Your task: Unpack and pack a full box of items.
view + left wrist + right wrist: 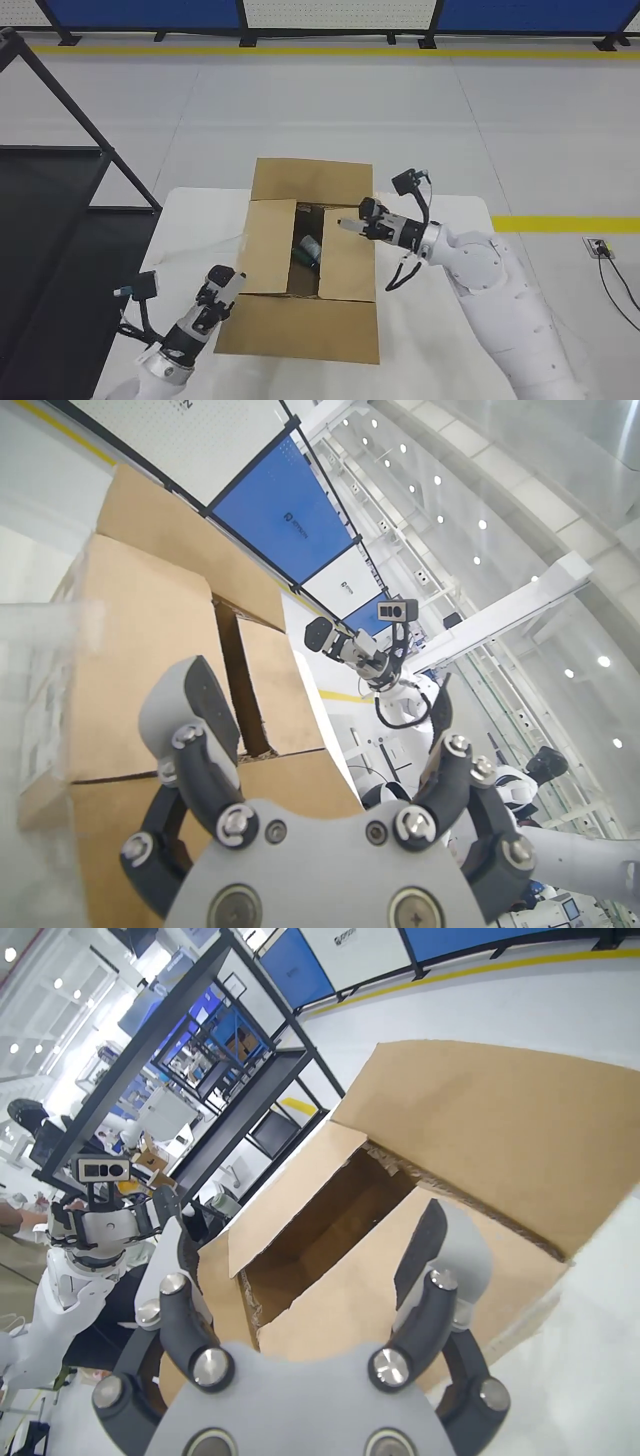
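Looks like pack end: box (300, 335) on tabletop (190, 215), half shut over items (308, 248). At right flap (348, 268) edge, right tool (348, 225) spread apart. By near left corner, left tool (225, 283) spread apart, holding nothing. Next: pull both tools back from box.

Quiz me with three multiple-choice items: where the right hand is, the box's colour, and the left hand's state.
1. The right hand is: A at the box's right flap; B deep inside the box; C far off beside it.
2. The box is: A white; B brown; C blue.
3. The left hand is: A open, empty; B shut on an item; C shut, empty.
Key: 1 A, it hovers at that flap's inner edge; 2 B, plain cardboard; 3 A, its fingers stand apart with nothing between.
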Controlling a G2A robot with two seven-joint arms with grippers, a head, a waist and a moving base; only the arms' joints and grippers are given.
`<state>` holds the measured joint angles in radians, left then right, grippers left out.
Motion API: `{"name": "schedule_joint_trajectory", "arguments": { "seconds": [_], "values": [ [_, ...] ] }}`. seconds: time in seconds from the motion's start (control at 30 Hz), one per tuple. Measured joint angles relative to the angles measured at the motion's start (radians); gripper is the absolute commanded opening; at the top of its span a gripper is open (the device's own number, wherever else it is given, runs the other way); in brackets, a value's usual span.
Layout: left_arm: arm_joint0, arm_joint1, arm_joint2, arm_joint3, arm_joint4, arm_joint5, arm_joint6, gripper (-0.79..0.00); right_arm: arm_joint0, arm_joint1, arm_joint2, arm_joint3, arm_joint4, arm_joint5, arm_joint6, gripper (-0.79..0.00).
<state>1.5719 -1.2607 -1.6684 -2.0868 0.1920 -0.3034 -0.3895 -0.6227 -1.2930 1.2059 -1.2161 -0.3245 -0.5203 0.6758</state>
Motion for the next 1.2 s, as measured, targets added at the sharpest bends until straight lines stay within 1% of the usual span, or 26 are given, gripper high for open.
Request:
{"name": "schedule_joint_trajectory", "arguments": {
  "seconds": [0.07,0.17,0.3,0.37,0.4,0.47,0.5,0.8,0.9,0.97,1.07,1.2],
  "values": [
    [0.026,0.006,-0.047,0.006,-0.043,-0.036,-0.043,0.0,0.011,0.002,0.016,0.035,0.013,-0.005,-0.023,0.0],
    [0.066,0.017,-0.124,0.027,-0.152,-0.105,-0.143,0.0,0.039,0.004,0.035,0.102,0.043,-0.009,-0.044,0.0],
    [0.11,0.032,-0.216,0.072,-0.336,-0.168,-0.306,0.0,0.1,-0.001,0.034,0.222,0.073,0.012,-0.062,0.0],
    [0.117,0.04,-0.247,0.103,-0.423,-0.174,-0.386,0.0,0.129,-0.005,0.024,0.28,0.095,0.019,-0.055,0.0],
    [0.118,0.046,-0.266,0.126,-0.468,-0.168,-0.445,0.0,0.14,-0.007,0.018,0.305,0.104,0.018,-0.044,0.0],
    [0.117,0.053,-0.293,0.154,-0.499,-0.159,-0.525,0.0,0.142,-0.007,0.017,0.307,0.105,0.017,-0.042,0.0],
    [0.117,0.055,-0.299,0.159,-0.499,-0.157,-0.548,0.0,0.141,-0.007,0.018,0.304,0.105,0.017,-0.043,0.0],
    [0.117,0.055,-0.295,0.157,-0.495,-0.157,-0.537,0.0,0.14,-0.007,0.018,0.303,0.104,0.017,-0.044,0.0],
    [0.107,0.057,-0.277,0.147,-0.51,-0.127,-0.548,0.0,0.128,-0.011,0.011,0.295,0.115,0.039,-0.067,0.0],
    [0.095,0.06,-0.271,0.15,-0.48,-0.103,-0.537,0.0,0.135,-0.017,-0.001,0.309,0.131,0.063,-0.088,0.0],
    [0.082,0.066,-0.255,0.163,-0.438,-0.074,-0.555,0.0,0.18,-0.033,-0.031,0.383,0.142,0.097,-0.122,0.0],
    [0.077,0.076,-0.239,0.184,-0.429,-0.055,-0.637,0.0,0.256,-0.061,-0.074,0.524,0.184,0.065,-0.147,0.0]
  ]
}}
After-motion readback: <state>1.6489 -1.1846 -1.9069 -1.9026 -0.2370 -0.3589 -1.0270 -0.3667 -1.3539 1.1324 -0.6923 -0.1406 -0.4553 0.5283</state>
